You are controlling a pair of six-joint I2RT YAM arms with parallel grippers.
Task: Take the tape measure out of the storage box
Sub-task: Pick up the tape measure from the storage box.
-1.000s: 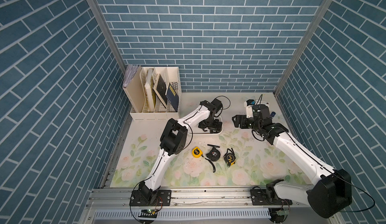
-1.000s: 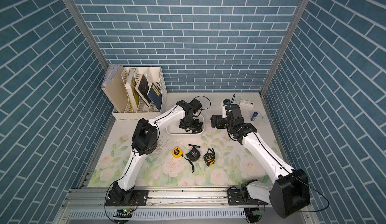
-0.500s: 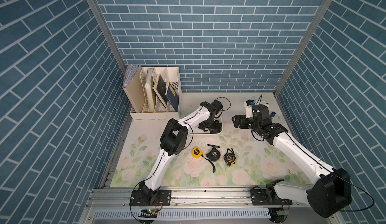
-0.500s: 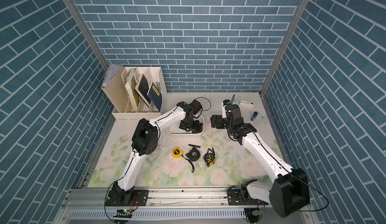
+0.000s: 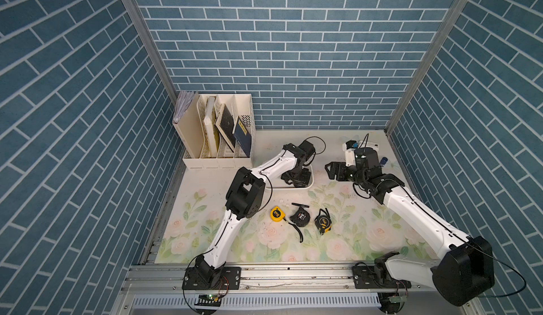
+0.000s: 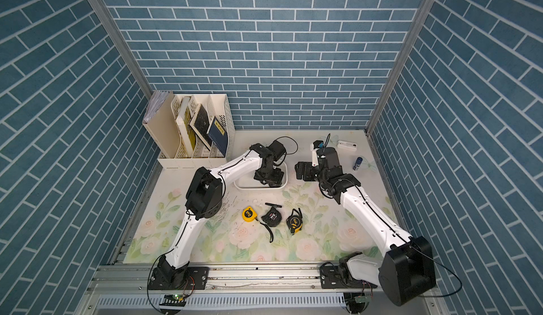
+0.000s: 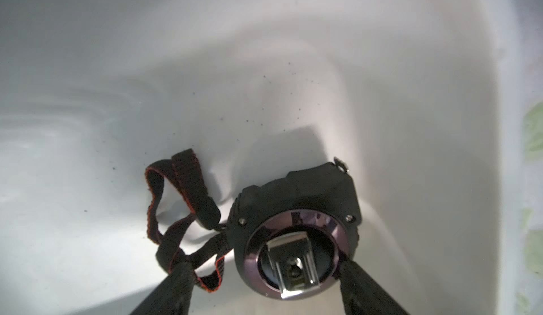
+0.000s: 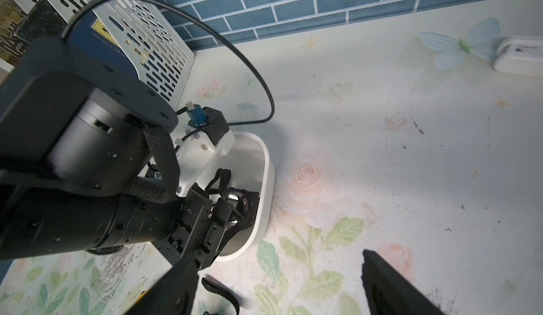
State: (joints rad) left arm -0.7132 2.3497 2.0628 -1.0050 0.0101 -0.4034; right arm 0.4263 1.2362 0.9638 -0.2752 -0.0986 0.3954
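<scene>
Flowered table (image 5: 367,234), blue brick walls (image 5: 293,49) on three sides. A cream file rack (image 5: 191,128) fills the far left corner. The white storage box (image 6: 244,185) sits mid-back, bare table round its rim. My right gripper (image 8: 277,259) hangs beside the box, fingers spread wide, holding nothing. Inside the box, near its end wall, lies the black tape measure (image 7: 296,204). My left gripper (image 7: 264,266) straddles it: one finger (image 7: 361,287) touches the case, the other rests on the strap (image 7: 176,187), with a gap to the case, no grip.

A cream perforated plastic file organizer (image 5: 217,161) holds a leaning dark blue book (image 5: 243,135). A small white oblong case (image 6: 346,145) lies near a small blue cylinder (image 6: 357,163).
</scene>
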